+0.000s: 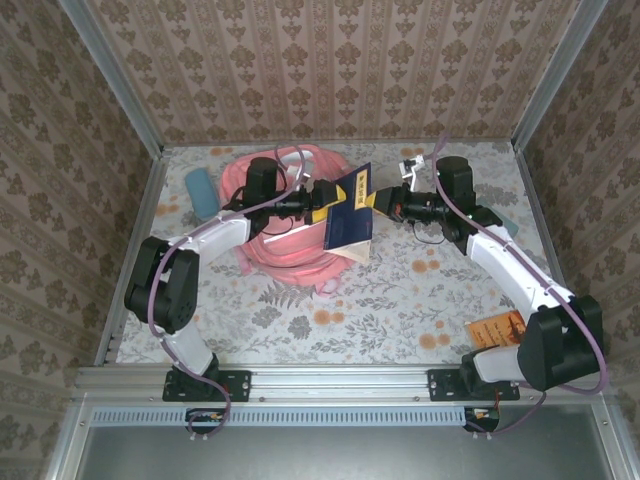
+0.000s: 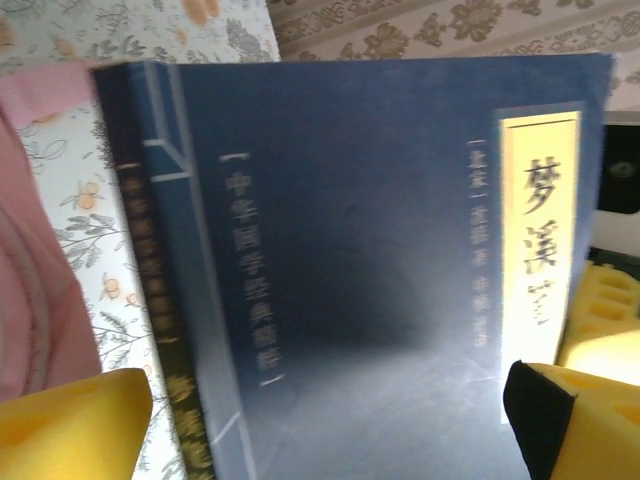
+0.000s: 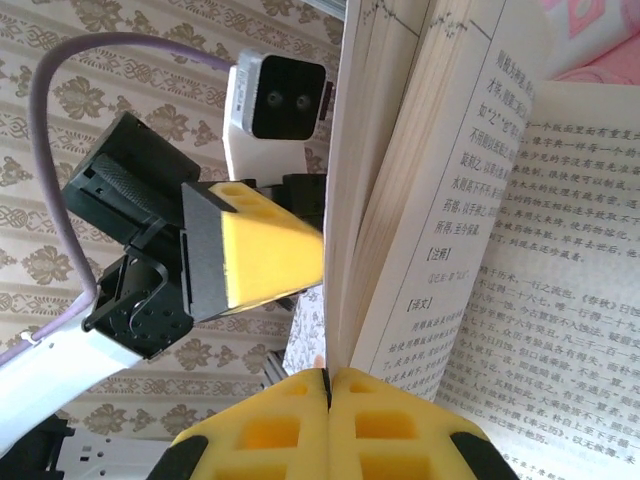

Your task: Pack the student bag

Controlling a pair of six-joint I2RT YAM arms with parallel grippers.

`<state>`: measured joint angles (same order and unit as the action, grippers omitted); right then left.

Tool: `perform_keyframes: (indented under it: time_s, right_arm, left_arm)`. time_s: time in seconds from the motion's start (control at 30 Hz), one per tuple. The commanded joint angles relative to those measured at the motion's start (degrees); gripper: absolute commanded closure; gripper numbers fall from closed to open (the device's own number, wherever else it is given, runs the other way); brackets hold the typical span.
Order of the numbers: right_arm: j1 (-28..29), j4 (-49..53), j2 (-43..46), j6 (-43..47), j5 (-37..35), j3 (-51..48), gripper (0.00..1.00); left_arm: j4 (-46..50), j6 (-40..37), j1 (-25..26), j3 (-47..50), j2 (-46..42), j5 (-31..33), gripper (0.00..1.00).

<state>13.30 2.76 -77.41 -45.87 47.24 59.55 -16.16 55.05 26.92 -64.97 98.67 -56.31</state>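
Observation:
A dark blue book (image 1: 348,212) with a yellow title strip hangs upright above the student bag (image 1: 283,252), a pink fabric pack lying on the table. My right gripper (image 3: 328,385) is shut on a thin edge of the book (image 3: 520,250), whose pages fan open to its right. My left gripper (image 2: 330,430) faces the book's front cover (image 2: 370,280) and is open, its yellow fingers (image 2: 70,425) spread wide at either side. One left finger (image 3: 270,255) stands just off the cover. The pink bag (image 2: 30,300) shows past the spine.
A light blue case (image 1: 200,190) lies at the back left beside the bag. An orange booklet (image 1: 495,328) lies at the front right near the right arm's base. Metal posts and patterned walls close in the floral table (image 1: 400,300).

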Motion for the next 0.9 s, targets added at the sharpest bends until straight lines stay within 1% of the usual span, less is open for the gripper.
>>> perform_keyframes:
  time_s: [0.0,0.2,0.23,0.33,0.37,0.4,0.43,0.47,0.5,0.53,0.6,0.63,0.73,0.8,0.87]
  right_arm:
    - [0.1,-3.5,-0.3,-0.9,2.7,2.2,1.0]
    - [-0.2,-1.0,-0.2,0.6,0.6,2.4,1.0]
    - [-0.3,-0.5,-0.2,1.1,0.3,2.4,1.0]
    - [-0.5,1.2,-0.3,2.1,-1.0,2.7,1.0]
    - [-0.6,1.7,-0.3,2.4,-1.2,2.9,1.0]
    - [-0.6,2.1,-0.4,2.8,-1.4,3.1,0.99]
    - [-0.7,3.0,-0.4,3.2,-2.3,3.2,0.91]
    - [-0.7,4.3,-0.2,3.6,-3.6,3.4,0.8]
    - [-0.6,5.7,0.1,3.9,-5.8,3.3,0.67]
    - [-0.7,6.5,0.7,3.5,-8.2,2.8,0.54]
    - [-0.7,4.6,2.2,1.2,-11.0,0.4,0.36]
    - [-0.6,2.0,3.0,-0.6,-11.3,-1.6,0.3]
    - [-0.2,-7.7,4.9,-7.9,-11.8,-7.4,0.18]
    - [0.8,-14.1,5.3,-13.4,-12.3,-11.1,0.12]
    - [2.4,-20.5,4.9,-19.5,-12.6,-13.6,0.1]
  left_arm:
    - [-2.7,1.2,-0.4,-1.5,-2.7,-3.4,0.14]
    - [-2.8,1.8,-0.4,-1.4,-3.7,-3.8,0.41]
    - [-2.8,1.9,-1.9,-1.4,-3.8,-3.8,0.45]
    - [-1.5,1.5,-2.4,-1.7,-4.1,-3.1,0.66]
    - [-0.8,1.2,-2.4,-1.9,-4.2,-2.7,0.75]
    - [0.1,1.0,-2.4,-2.1,-4.4,-1.9,0.81]
    - [0.9,0.9,-2.5,-2.1,-4.6,-0.8,0.87]
    - [1.3,0.9,-2.5,-1.9,-4.9,0.1,0.9]
    - [1.7,1.1,-2.5,-1.6,-5.3,1.5,0.93]
    - [1.9,1.4,-2.5,-1.3,-5.9,2.9,0.95]
    - [2.1,2.2,-2.5,-0.5,-7.1,5.5,0.97]
    - [2.1,2.5,-2.5,0.0,-7.9,7.2,0.98]
    - [2.2,4.2,-2.5,1.3,-10.9,13.2,0.98]
    - [1.9,6.2,-2.5,2.2,-12.8,17.8,0.97]
    - [0.8,8.4,-2.5,2.9,-14.4,22.5,0.97]
